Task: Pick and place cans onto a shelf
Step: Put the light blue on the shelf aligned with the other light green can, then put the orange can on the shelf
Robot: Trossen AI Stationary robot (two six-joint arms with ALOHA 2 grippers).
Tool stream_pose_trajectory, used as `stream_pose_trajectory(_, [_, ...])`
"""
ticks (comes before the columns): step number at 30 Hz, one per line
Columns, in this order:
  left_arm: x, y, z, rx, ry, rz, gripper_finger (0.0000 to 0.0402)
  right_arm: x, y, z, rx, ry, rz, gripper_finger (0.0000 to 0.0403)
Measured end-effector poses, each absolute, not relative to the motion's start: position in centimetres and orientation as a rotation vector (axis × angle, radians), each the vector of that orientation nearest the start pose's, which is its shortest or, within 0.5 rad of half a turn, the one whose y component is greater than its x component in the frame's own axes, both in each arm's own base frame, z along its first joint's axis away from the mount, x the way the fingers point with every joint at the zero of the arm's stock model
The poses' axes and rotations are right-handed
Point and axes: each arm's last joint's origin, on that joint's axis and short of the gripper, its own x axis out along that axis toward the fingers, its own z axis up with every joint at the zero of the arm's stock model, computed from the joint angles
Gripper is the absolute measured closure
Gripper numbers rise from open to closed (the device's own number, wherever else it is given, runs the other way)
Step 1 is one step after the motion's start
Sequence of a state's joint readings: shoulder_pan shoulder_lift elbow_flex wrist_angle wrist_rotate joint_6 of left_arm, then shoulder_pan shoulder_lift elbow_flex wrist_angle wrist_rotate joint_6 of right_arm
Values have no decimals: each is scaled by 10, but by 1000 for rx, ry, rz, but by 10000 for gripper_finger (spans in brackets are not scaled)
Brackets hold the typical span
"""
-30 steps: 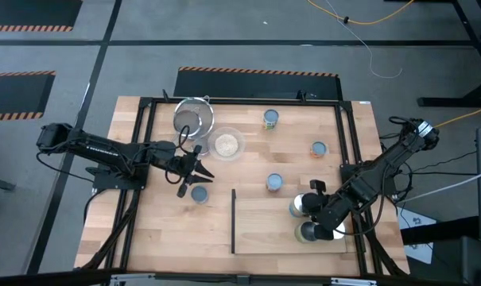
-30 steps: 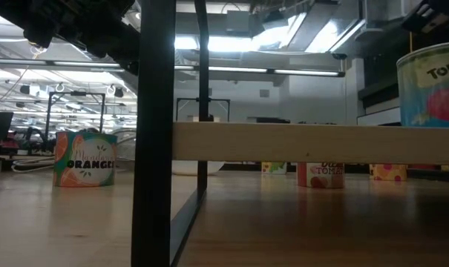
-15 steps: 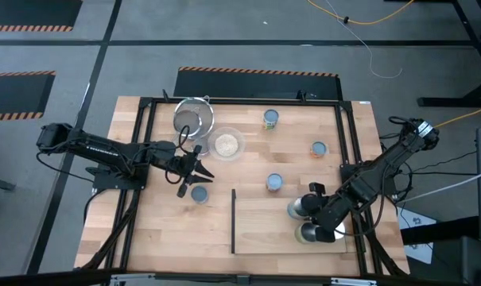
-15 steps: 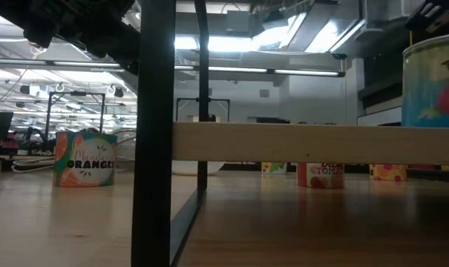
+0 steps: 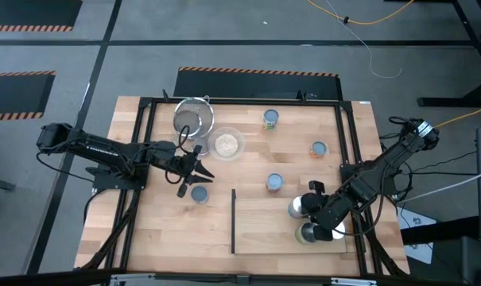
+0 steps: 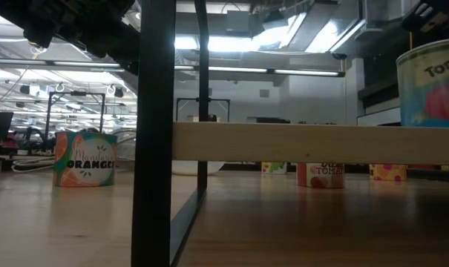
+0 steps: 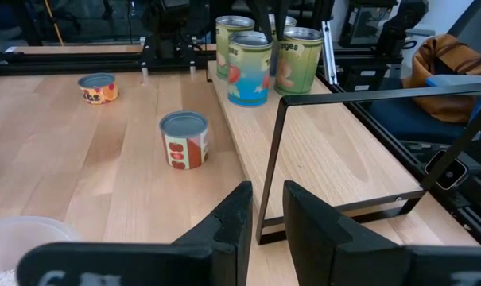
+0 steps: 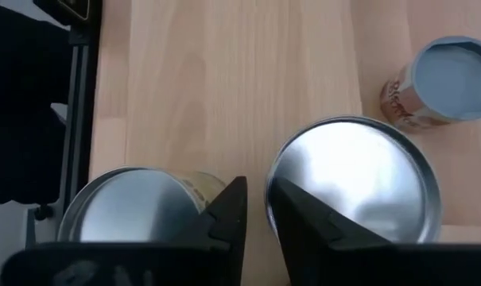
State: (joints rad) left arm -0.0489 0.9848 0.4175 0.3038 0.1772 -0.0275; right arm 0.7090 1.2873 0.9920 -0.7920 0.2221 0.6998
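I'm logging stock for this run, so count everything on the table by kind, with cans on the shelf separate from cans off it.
Cans on the shelf: 4
Cans on the tabletop: 4
Mesh strainers: 3
Glass bowl: 1
Total: 12

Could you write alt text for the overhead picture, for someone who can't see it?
Seen from above, two dark robot arms work at a wooden table. The right hand sits over two shiny cans on a low shelf; the left hand hovers by another can, near some strainers and a bowl.
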Motion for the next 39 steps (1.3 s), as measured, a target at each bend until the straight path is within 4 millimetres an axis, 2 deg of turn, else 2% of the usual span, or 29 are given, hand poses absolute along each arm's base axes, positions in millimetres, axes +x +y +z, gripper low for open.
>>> stream_pose_trajectory(5, [205, -15, 217, -53, 267, -220, 335, 188, 153, 258, 141, 1058, 73, 334])
stream_pose_trajectory(9, [206, -15, 218, -126, 270, -207, 335, 187, 151, 264, 147, 1043, 76, 334])
stream_pose_trajectory(15, [205, -15, 220, -283, 277, -190, 335, 189, 151, 295, 139, 921, 98, 334])
stream_pose_trajectory(19, [205, -20, 230, -348, 255, -206, 335, 193, 151, 313, 68, 810, 71, 334])
stream_pose_trajectory(26, [211, -46, 270, -348, 255, -305, 335, 206, 146, 323, -4, 673, 25, 334])
stream_pose_trajectory(33, [207, -78, 301, -307, 453, -198, 335, 219, 136, 326, -23, 628, 7, 334])
stream_pose_trajectory(36, [203, -90, 301, -309, 555, -134, 335, 223, 133, 327, -15, 616, -3, 334])
stream_pose_trajectory(39, [198, -97, 293, -318, 654, -101, 335, 225, 131, 326, -13, 618, -13, 334])
